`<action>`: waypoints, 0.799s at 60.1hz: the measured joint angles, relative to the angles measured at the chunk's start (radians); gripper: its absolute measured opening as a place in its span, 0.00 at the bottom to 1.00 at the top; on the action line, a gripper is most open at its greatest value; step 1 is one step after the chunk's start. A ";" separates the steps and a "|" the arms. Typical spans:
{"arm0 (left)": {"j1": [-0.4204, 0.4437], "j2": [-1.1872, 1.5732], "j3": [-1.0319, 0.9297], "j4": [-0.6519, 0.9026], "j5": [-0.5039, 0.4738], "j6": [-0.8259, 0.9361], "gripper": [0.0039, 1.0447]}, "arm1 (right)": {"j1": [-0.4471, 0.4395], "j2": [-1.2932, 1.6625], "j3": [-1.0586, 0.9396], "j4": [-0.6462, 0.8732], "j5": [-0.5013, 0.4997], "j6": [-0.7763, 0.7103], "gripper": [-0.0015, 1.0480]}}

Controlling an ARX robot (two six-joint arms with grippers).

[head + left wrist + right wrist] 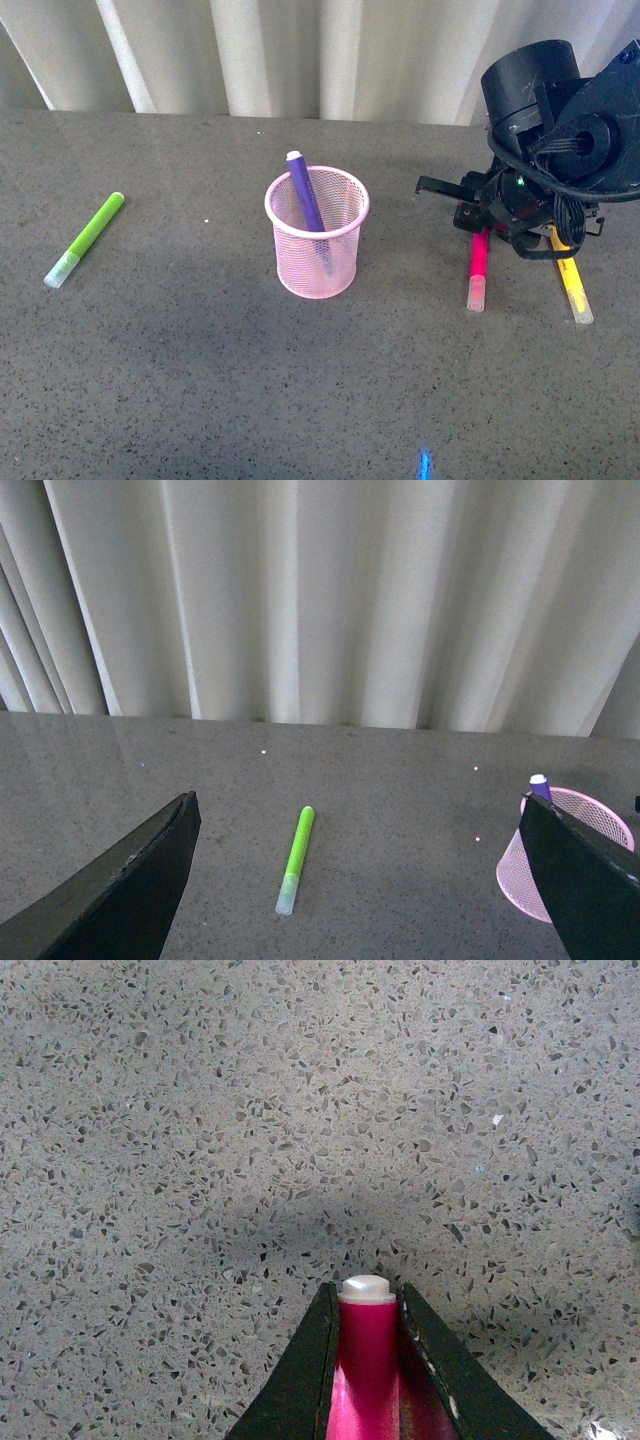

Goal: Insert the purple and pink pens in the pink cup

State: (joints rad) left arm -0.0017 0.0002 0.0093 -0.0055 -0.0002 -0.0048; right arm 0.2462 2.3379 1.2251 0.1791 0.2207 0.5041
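Okay, pink cup (317, 245) stands upright mid-table, and I count one cup. The purple pen (305, 190) is in it already, leaning on the far-left part of the rim with its white end poking above.

The pink pen (478, 270) lies flat on the table (200, 380), well right of the cup, clear cap toward the near side. My right gripper (480, 222) is down over its far end. From the right wrist, the fingers (300, 1380) press both sides of the pink barrel (366, 1360), so I call that clamped on it.

Just right of it lies a yellow marker (572, 285), angled slightly away, its far end tucked under the arm. That side is tight. Between pink pen and cup I have bare table, nothing in the lane.

Far left, well apart, rests one green marker (85, 240). That makes four markers, one of each colour.

The left gripper (357, 802) hangs wide open, its fingers (120, 890) spread with the green marker showing between them. The table's far edge meets a pale curtain (280, 50) well behind the cup.
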 joint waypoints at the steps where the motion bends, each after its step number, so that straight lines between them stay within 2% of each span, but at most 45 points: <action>1: 0.000 0.000 0.000 0.000 0.000 0.000 0.94 | 0.000 0.000 -0.001 0.003 -0.005 0.001 0.12; 15: 0.000 0.000 0.000 0.000 0.000 0.000 0.94 | 0.009 -0.082 -0.100 0.166 -0.141 0.037 0.12; 33: 0.000 0.000 0.000 0.000 0.000 0.000 0.94 | 0.018 -0.371 -0.290 0.340 -0.230 0.047 0.12; 48: 0.000 0.000 0.000 0.000 0.000 0.000 0.94 | 0.013 -0.566 -0.415 0.610 -0.344 0.051 0.12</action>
State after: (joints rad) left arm -0.0017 0.0002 0.0093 -0.0055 -0.0002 -0.0048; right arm 0.2596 1.7718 0.8097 0.7887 -0.1238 0.5552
